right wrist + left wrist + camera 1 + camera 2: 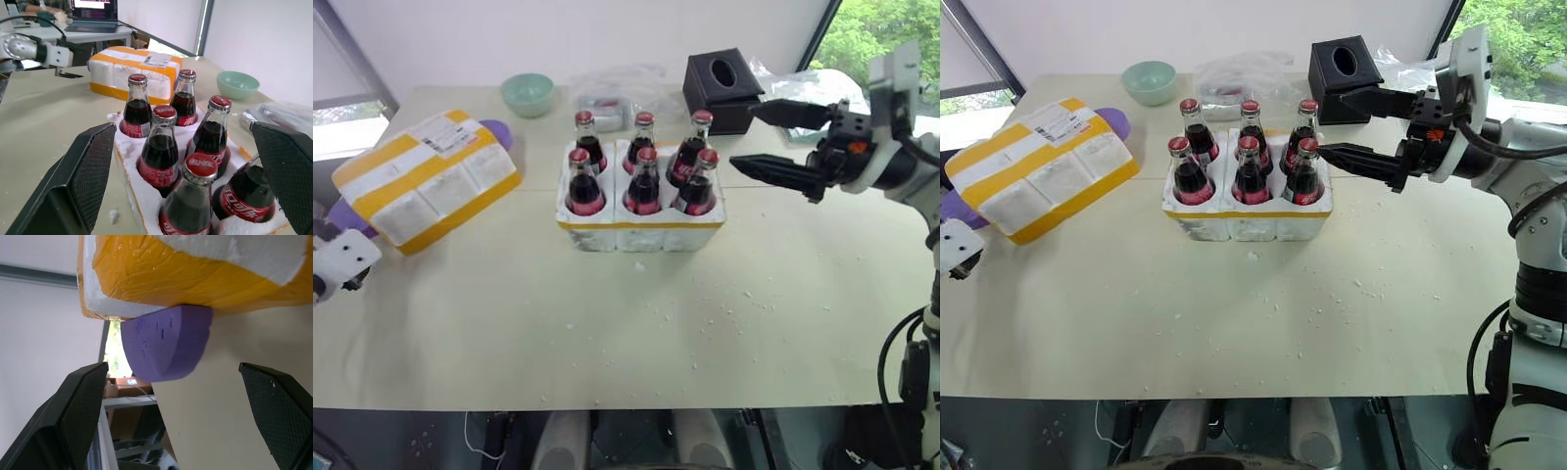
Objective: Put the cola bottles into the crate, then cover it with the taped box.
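Head views, bottles: six cola bottles [644,168] are standing upright in two rows of three, every one sitting in the crate [641,231] at mid-table.
Head views, box: the taped box [426,178] is lying tilted at the table's left side, well apart from the crate, resting on a purple pad [494,128].
Head views, right arm: the right gripper [764,139] is hovering just right of the crate, fingers spread wide, carrying nothing.
Head views, background: a green bowl [528,93], a clear plastic bag [612,90] and a black tissue box [722,83] are sitting along the far edge.
Left wrist view: the left gripper [178,418] is pointing at the taped box and the purple pad beneath it, fingers released and gripping nothing.
Right wrist view: the right fingers [90,169] are framing the bottles from the side, touching none; the box and bowl are showing beyond, with the left gripper [68,74] near the box.
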Available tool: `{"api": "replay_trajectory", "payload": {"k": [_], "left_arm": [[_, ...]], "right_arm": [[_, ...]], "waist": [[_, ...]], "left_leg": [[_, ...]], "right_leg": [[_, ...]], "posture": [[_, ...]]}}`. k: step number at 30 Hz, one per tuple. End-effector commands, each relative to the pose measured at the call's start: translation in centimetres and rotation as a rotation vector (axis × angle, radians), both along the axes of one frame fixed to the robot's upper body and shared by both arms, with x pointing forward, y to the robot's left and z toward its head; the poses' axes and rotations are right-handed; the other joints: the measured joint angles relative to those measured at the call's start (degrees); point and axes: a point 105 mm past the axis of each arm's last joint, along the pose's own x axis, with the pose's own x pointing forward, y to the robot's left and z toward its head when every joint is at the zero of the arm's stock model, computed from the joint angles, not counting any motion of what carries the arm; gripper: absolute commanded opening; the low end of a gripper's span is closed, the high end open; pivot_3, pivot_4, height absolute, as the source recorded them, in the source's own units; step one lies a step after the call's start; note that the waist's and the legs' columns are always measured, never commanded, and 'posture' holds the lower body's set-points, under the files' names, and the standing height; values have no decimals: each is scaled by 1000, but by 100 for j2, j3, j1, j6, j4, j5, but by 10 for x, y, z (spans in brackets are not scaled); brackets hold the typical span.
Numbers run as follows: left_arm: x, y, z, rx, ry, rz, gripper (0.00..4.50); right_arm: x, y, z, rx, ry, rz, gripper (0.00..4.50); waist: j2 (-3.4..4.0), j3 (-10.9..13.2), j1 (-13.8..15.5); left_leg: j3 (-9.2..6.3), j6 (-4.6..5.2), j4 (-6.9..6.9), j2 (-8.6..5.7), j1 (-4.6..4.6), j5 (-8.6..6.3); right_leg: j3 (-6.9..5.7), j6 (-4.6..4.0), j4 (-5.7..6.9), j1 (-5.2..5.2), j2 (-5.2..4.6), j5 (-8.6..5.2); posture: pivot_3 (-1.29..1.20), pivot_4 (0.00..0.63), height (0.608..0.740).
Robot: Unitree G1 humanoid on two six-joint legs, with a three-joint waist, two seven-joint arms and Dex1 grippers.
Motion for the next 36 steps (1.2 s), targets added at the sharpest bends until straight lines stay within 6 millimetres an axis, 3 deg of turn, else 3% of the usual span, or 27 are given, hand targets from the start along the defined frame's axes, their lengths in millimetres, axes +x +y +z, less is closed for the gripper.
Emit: {"api": "replay_trajectory", "payload": {"k": [1,11,16,19,24,26,31,36], "left_arm": [[7,10,8,55,-34,19,4500],[36,13,2,86,-13,54,4500],[41,11,-7,67,9,71,4500],[41,12,-10,36,11,81,3611],[39,17,-9,-9,-6,128,1080],[38,19,-9,-17,-5,141,432],[41,20,5,-5,-33,133,374],[52,11,51,27,-140,61,374]], "right_arm": [[-14,-4,17,-9,-72,-1,4489],[-45,-3,27,-51,-61,95,4489],[-47,-1,28,-51,-63,92,4489],[-48,-1,28,-51,-65,87,4500],[-46,-5,28,-51,-63,58,4500],[-44,-7,27,-51,-61,45,4500],[-43,-8,26,-46,-57,36,4500],[-42,-15,24,-44,-10,27,4500]], "waist": [[0,0,4],[-9,-5,4],[-10,-6,-14],[-11,-6,-9],[-11,-7,9],[-11,-7,4],[-11,-8,-3],[-12,-7,6]], "left_leg": [[1,0,0,0,-1,0],[2,0,5,-3,-3,1],[3,0,7,-2,-2,1],[3,0,9,-2,-3,1],[3,0,14,-2,-3,1],[3,0,17,-3,-3,0],[4,0,23,-2,-3,0],[3,0,36,-3,-10,0]], "right_leg": [[0,1,0,0,0,0],[-2,4,4,2,0,2],[-1,5,8,2,0,3],[-2,6,8,2,0,3],[-2,7,8,3,0,4],[-1,8,9,6,-1,4],[-1,9,11,6,0,5],[-2,12,11,8,0,7]], "posture": [[0,150,737],[0,150,737],[0,150,737],[0,150,737],[0,150,737],[0,150,737],[0,150,737],[0,150,737]]}}
